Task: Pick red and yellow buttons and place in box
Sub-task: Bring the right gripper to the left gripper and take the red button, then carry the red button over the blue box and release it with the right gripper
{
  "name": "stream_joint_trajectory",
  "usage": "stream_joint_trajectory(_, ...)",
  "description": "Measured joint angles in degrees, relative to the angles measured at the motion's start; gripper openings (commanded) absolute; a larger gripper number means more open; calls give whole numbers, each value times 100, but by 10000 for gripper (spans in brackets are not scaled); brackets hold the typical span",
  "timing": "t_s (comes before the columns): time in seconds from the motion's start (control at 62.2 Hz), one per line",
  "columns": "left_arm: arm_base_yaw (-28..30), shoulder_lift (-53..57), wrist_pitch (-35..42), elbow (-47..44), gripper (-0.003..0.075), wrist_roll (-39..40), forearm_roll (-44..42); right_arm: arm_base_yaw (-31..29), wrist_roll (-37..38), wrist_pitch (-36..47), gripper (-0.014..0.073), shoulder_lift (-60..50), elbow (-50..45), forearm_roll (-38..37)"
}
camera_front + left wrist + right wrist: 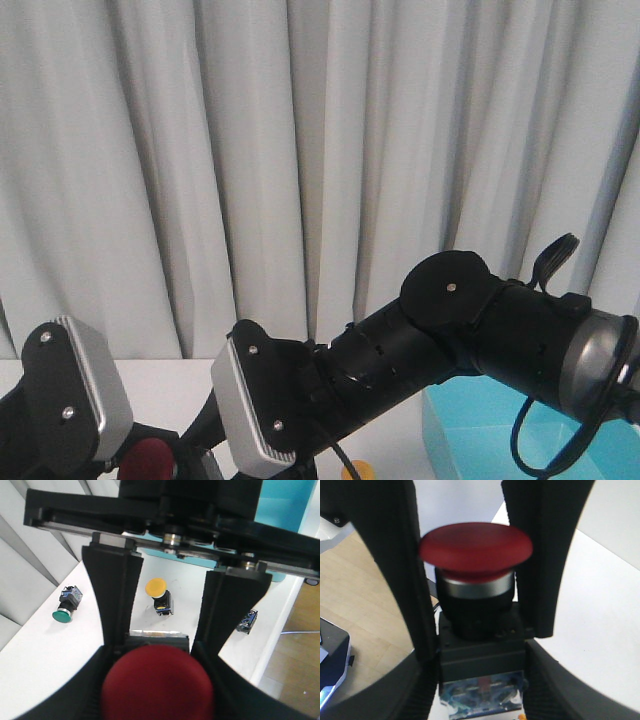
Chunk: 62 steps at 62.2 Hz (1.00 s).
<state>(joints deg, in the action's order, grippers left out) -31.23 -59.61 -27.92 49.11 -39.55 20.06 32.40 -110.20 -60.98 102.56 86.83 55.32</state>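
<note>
The red button (475, 545) is off the table and sits between the fingers of both arms at once. In the front view it shows low at about 7 o'clock, between the two wrist blocks.

The right gripper (481, 670) is narrow. Its fingers lie against both sides of the square dark body, behind the silver ring. The red cap points away from this wrist.

The left gripper (157, 680) comes from the opposite side and is also narrow. Its ribbed pads (95, 695) stand against the sides of the dark body, past the red cap, which faces its camera and looks very large and blurred. Which arm carries the weight cannot be told.

The yellow button (156, 587) stands upright on the white table (45, 655), untouched. In the front view only a bit of its cap peeps in at 6 o'clock.

The green button (64, 611) lies on the table too, well apart from the yellow one. A small blue and black part (248, 621) rests near the table edge.

The box (480, 430) stands on the table at about 4 o'clock in the front view, at 3 o'clock from the red button and well apart from it. A grey curtain (300, 150) hangs behind.
</note>
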Motion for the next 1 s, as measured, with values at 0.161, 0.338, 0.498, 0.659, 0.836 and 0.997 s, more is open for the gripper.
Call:
stream_joint_trajectory(0.161, 0, 0, 0, 0, 230, 0, 0, 0, 0, 0, 212, 0, 0, 0)
stream_joint_trajectory(0.338, 0, 0, 0, 0, 230, 0, 0, 0, 0, 0, 213, 0, 5, 0)
stream_joint_trajectory(0.498, 0, 0, 0, 0, 259, 0, 0, 0, 0, 0, 213, 0, 5, 0)
stream_joint_trajectory(0.659, 0, 0, -5, 0, 415, 0, 0, 0, 0, 0, 213, 0, 5, 0)
stream_joint_trajectory(0.836, 0, 0, 2, 0, 583, 0, 0, 0, 0, -5, 213, 0, 5, 0)
stream_joint_trajectory(0.997, 0, 19, 2, 0, 610, 5, 0, 0, 0, -5, 213, 0, 5, 0)
